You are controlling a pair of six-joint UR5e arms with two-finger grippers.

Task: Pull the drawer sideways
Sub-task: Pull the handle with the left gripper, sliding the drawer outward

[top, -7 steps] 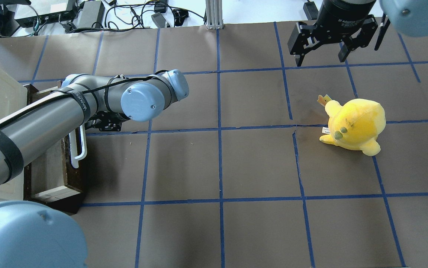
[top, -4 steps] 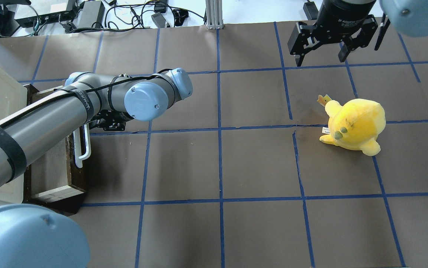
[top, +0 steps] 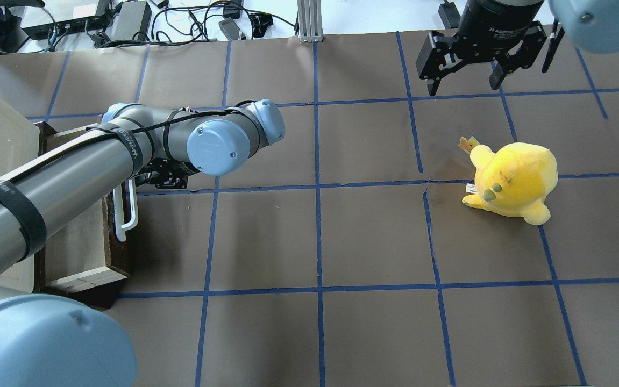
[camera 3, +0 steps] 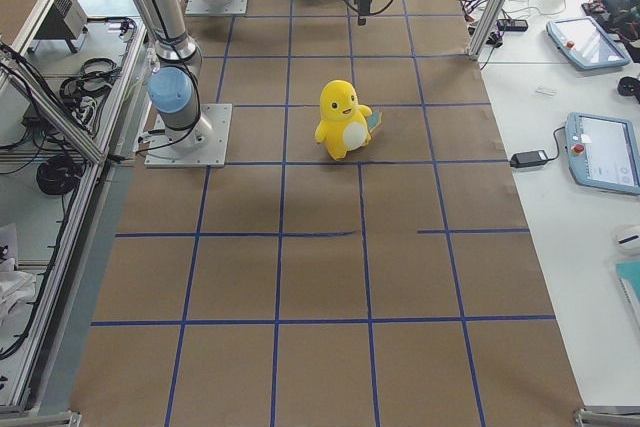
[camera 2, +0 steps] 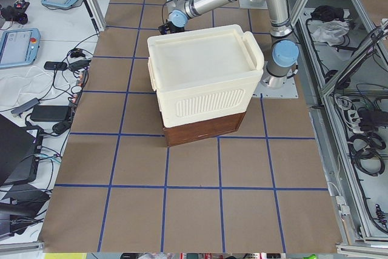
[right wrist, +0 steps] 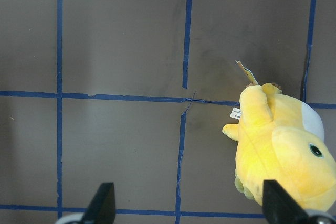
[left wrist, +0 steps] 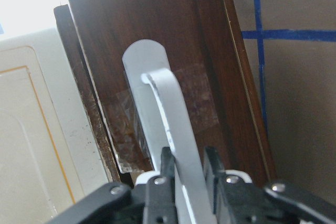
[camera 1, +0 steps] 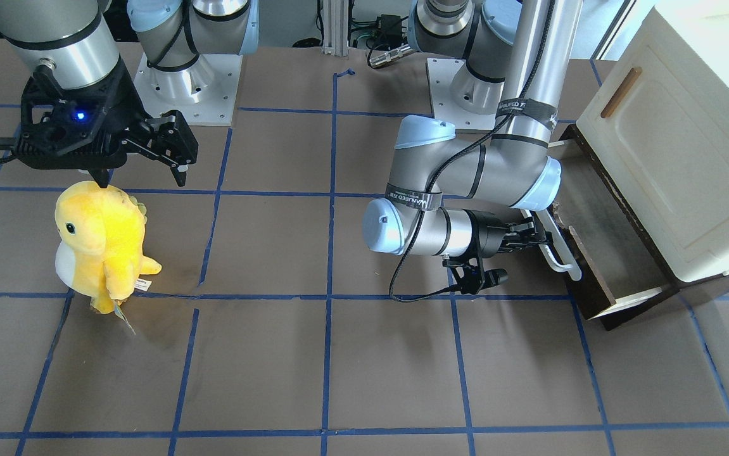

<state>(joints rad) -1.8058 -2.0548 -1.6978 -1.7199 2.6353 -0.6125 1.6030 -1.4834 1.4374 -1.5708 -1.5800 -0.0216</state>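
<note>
The drawer (camera 1: 592,269) has a dark brown wooden front and a long white bar handle (camera 1: 558,249). It stands partly pulled out from under the cream cabinet (camera 1: 681,145), with its greyish inside (top: 78,242) showing. My left gripper (camera 1: 536,238) is shut on the handle near one end. In the left wrist view the two fingers (left wrist: 167,169) pinch the white bar (left wrist: 168,119) against the brown front (left wrist: 131,35). My right gripper (top: 465,80) is open and empty, hovering above the table beyond the yellow plush toy.
A yellow plush toy (top: 513,180) stands on the brown mat on my right side, also in the right wrist view (right wrist: 278,150). The cabinet door has a small brown handle (camera 1: 621,92). Cables and boxes (top: 126,21) lie beyond the mat's far edge.
My left arm has moved right in the overhead view with the handle in its grip, and the drawer has slid further out of the cabinet. The right arm and plush have not moved.
</note>
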